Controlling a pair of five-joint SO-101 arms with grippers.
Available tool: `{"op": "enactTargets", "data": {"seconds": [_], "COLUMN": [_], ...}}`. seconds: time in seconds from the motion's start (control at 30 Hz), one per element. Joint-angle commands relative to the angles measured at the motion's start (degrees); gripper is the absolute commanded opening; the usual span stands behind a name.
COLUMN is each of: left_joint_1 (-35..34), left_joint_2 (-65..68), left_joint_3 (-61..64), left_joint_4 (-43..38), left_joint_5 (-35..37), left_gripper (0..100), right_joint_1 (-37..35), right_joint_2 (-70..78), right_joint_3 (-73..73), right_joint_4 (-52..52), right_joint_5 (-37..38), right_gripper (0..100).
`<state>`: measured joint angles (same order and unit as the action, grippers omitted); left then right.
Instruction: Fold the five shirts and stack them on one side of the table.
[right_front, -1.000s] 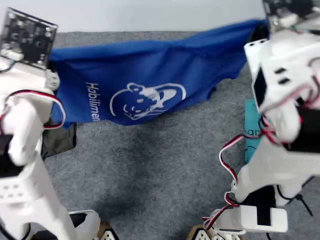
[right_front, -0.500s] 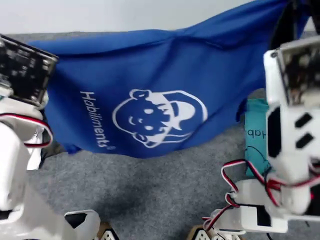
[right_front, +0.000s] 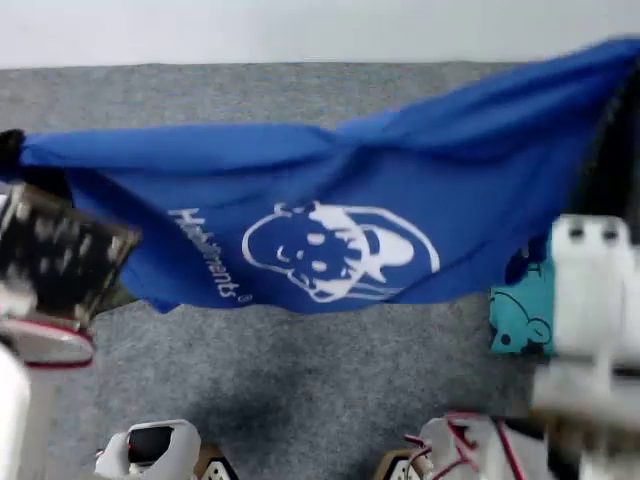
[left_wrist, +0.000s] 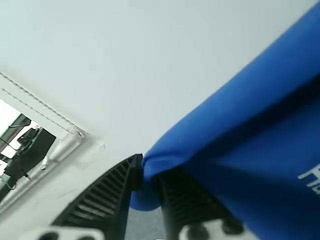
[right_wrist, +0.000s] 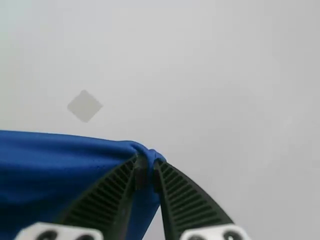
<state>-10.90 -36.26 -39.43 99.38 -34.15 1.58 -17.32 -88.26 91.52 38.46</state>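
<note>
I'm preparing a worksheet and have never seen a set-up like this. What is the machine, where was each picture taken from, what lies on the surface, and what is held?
These are two small robot arms side by side at a table, each ending in a gripper, a two-fingered clamp. One picture looks down from a fixed camera over the grey table. The other two come from cameras on the arms' wrists, looking along each clamp. The left gripper and the right gripper are each shut on an edge of one blue shirt. It hangs spread between them above the table, its white print facing the overhead camera. On the table, at the right arm's side, lies a teal shirt, partly hidden by the blue one.
</note>
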Motion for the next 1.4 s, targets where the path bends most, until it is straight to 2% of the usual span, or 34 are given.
{"op": "enactTargets", "data": {"seconds": [0.0,0.17,0.33,0.6,0.73,0.83,1.03,1.3,1.37], "left_joint_1": [-0.4,-0.4,-0.4,-0.4,-0.4,-0.6,-0.5,-0.4,-0.4], "left_joint_2": [-2.5,-4.6,-0.7,10.9,20.9,29.0,40.5,48.2,49.7], "left_joint_3": [-1.3,-1.2,1.6,22.8,31.6,32.7,32.7,32.5,30.8], "left_joint_4": [0.6,0.6,0.4,-1.9,-9.3,-16.3,-31.6,-50.5,-52.8], "left_joint_5": [-2.0,-4.0,-4.0,-4.0,-4.0,-3.8,-3.7,-3.7,-3.7], "left_gripper": [0,0,0,0,0,0,0,0,0], "right_joint_1": [0.0,-0.1,-0.2,-6.5,-7.2,-7.0,-7.0,-4.4,-3.9], "right_joint_2": [-4.5,-8.5,-7.5,0.0,7.4,12.7,22.7,33.2,35.2], "right_joint_3": [4.6,12.4,24.3,51.3,63.0,67.4,68.0,68.0,68.0], "right_joint_4": [-0.8,-3.2,-8.8,-10.9,-18.9,-28.4,-43.9,-66.0,-70.7], "right_joint_5": [2.1,4.2,3.7,4.0,3.8,3.7,3.8,4.1,4.1], "right_gripper": [1.0,1.0,1.0,1.0,1.0,1.0,1.0,1.0,1.0]}}
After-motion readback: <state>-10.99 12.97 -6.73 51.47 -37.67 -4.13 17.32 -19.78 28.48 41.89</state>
